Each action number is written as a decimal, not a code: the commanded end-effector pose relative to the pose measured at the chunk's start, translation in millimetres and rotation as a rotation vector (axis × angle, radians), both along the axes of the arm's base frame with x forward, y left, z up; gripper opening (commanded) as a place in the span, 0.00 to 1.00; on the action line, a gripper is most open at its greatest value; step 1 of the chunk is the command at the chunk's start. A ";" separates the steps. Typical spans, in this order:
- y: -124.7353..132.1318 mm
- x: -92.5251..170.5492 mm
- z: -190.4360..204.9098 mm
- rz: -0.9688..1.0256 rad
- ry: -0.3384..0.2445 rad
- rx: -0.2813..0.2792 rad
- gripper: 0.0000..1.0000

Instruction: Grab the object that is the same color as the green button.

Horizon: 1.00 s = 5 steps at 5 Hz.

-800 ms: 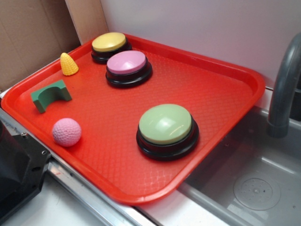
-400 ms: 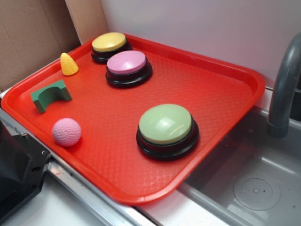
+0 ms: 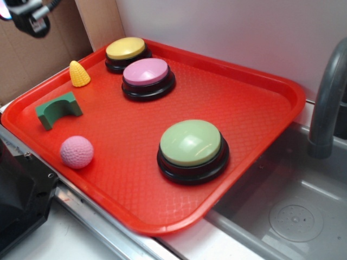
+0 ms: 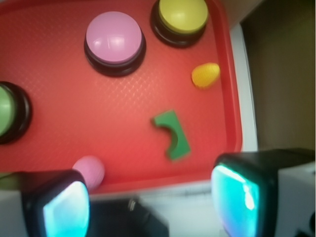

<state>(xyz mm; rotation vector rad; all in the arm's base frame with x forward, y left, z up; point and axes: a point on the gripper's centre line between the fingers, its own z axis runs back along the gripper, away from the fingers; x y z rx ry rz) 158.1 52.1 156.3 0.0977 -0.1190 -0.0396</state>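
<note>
On the textured red tray point(image 3: 255, 108), the glossy green button point(image 3: 191, 142) sits nearest. Left of it lie a dimpled pink ball point(image 3: 76, 151) and the matte green arch block point(image 3: 58, 109) (untouched). The gripper point(image 4: 148, 207) hovers high, apparently open.

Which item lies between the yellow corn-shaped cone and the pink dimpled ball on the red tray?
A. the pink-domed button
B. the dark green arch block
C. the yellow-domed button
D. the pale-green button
B: the dark green arch block sits between the yellow corn-shaped cone and the pink dimpled ball, along the red tray's left edge.
</note>
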 end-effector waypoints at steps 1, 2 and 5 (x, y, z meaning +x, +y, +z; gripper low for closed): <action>41.7 2.9 -68.1 0.029 0.003 -0.022 1.00; 48.9 0.8 -95.2 0.049 0.038 -0.050 1.00; 41.1 10.6 -95.9 0.073 0.021 -0.020 1.00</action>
